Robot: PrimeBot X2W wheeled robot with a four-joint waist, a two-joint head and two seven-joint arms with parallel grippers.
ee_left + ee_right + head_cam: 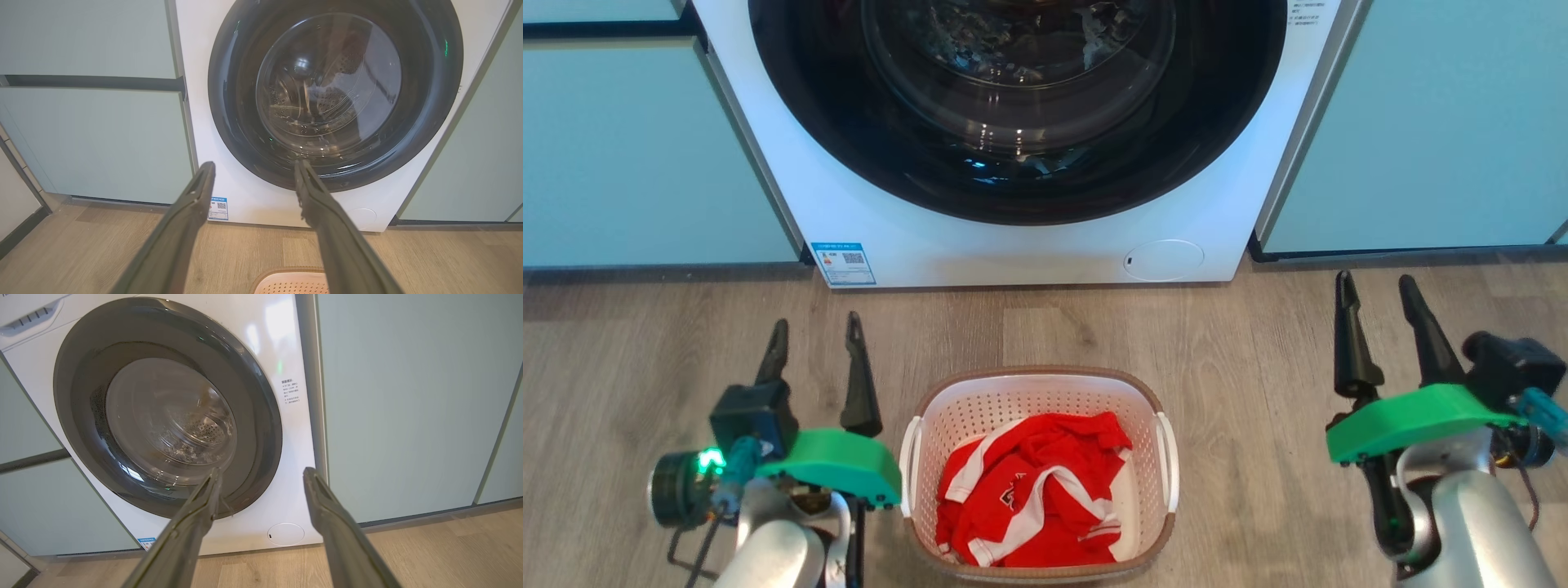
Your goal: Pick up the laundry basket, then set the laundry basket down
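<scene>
The laundry basket [980, 408], white with perforated walls and a brown rim, stands on the wood floor low in the middle of the head view, holding red and white clothes [1029, 498]. Its far rim [286, 272] peeks in at the bottom of the left wrist view. My left gripper [817, 331] stands open just left of the basket's left handle [908, 465], fingers pointing at the washer, nothing between them. Farther off, to the right of the basket, my right gripper [1376, 290] is open and empty too. Both pairs of fingers [196, 200] [204, 498] rise spread in their wrist views.
A white front-loading washing machine [1045, 245] with a dark round door [1021, 106] stands straight ahead behind the basket. Pale green cabinet fronts [629, 155] [1421, 139] flank it on both sides. Wood floor [1258, 359] lies between the basket and the washer.
</scene>
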